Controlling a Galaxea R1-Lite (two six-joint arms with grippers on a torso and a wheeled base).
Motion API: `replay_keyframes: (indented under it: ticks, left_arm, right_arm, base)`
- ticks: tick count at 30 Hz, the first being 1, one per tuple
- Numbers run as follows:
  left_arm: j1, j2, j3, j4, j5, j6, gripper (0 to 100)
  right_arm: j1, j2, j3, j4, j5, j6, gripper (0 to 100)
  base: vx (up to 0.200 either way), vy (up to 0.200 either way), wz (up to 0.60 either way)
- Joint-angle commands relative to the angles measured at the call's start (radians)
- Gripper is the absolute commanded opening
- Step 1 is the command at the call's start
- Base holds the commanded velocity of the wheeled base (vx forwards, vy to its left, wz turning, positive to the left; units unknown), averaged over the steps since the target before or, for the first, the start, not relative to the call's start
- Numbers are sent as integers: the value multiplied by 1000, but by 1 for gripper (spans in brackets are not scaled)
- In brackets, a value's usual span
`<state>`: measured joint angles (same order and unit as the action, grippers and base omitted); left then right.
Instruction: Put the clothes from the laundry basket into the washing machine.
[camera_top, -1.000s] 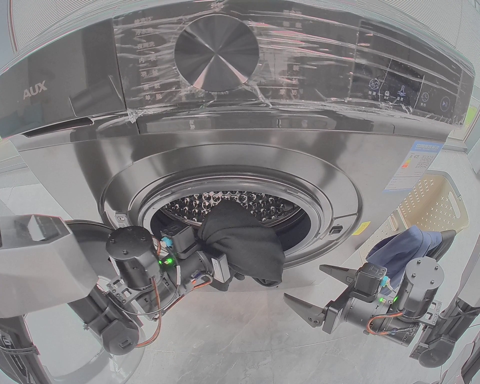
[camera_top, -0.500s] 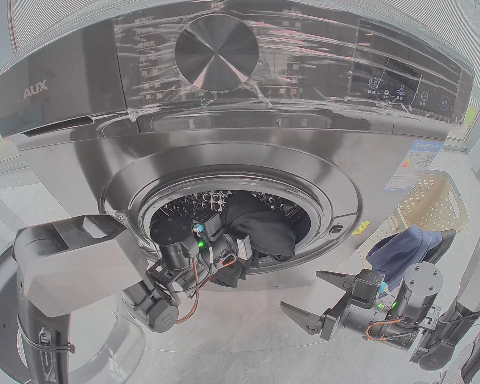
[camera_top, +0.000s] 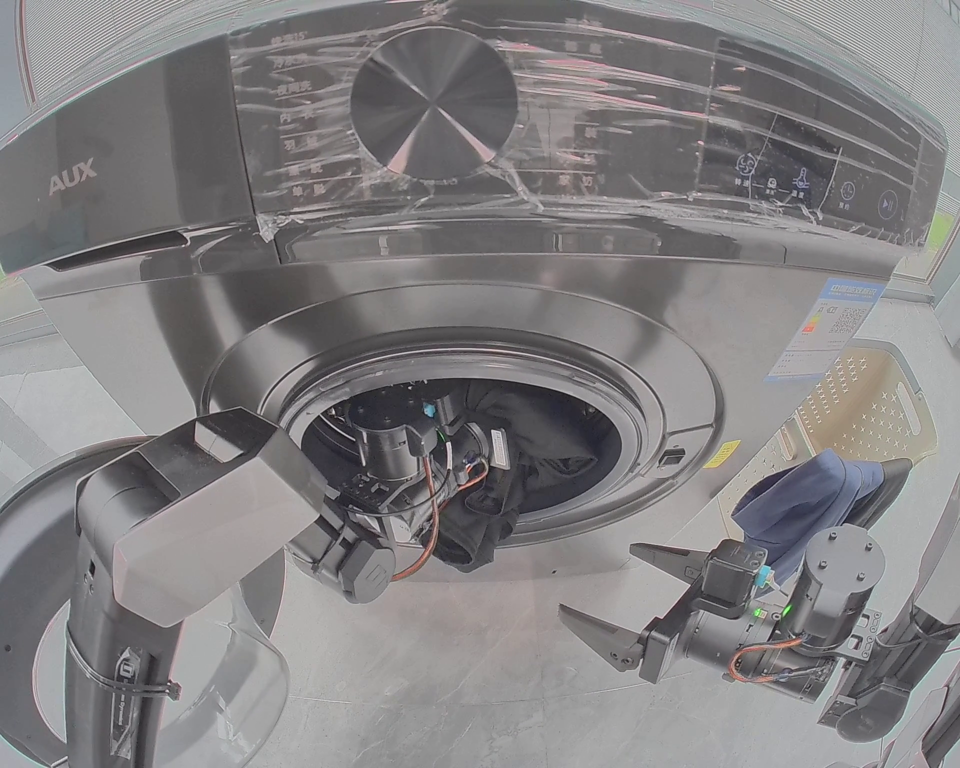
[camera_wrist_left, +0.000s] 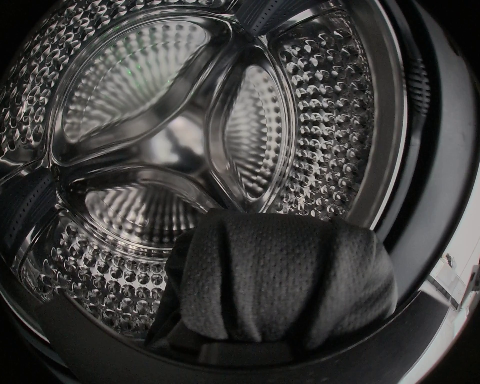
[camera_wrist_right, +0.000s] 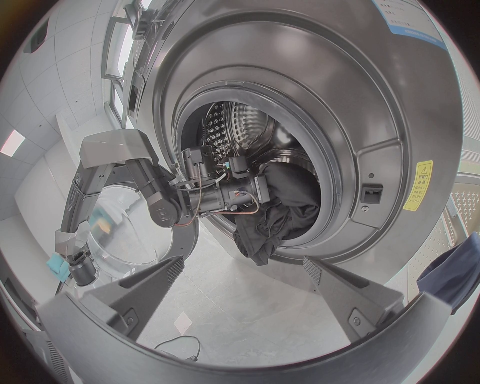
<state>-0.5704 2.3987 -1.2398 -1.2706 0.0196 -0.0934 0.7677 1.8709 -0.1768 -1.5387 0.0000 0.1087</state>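
Inside the washing machine drum (camera_wrist_left: 150, 100) my left hand (camera_top: 505, 455) bears the black garment (camera_wrist_left: 280, 280), clenched or not I cannot tell under the cloth; at 4 o'clock my right hand (camera_top: 600, 580) hangs released, free for the next piece.

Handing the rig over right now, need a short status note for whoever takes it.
Left tool: at the washer mouth, under the black garment; grip hidden.
Right tool: open, empty, low in front of the washer.
Done: black garment partly in the drum, one end hanging outside.
To do: push it fully in; the blue garment lies on the basket.
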Motion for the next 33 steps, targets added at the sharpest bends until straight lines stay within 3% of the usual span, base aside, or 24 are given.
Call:
replay_keyframes:
  ticks: [1, 9, 20, 21, 29, 33]
  left_arm:
    - [24, 50, -121, 50, 26, 0, 0]
    - [57, 80, -285, 143, 66, 0, 0]
    - [72, 77, -323, 155, 99, -2, 0]
    - [72, 77, -322, 155, 99, -2, 100]
    - [63, 66, -274, 160, 138, -2, 100]
    - [53, -16, -132, 237, 157, 0, 100]
  right_arm:
    - [2, 2, -1, -6, 0, 0, 100]
    - [10, 2, 10, -6, 0, 2, 100]
    - [35, 4, 30, -6, 0, 2, 100]
    - [35, 4, 30, -6, 0, 2, 100]
    - [35, 4, 28, -6, -3, 2, 100]
    - [28, 4, 26, -6, -5, 0, 100]
  base:
    - [0, 0, 0]
    - [0, 0, 0]
    - [0, 0, 0]
    - [0, 0, 0]
    - [0, 0, 0]
    - [0, 0, 0]
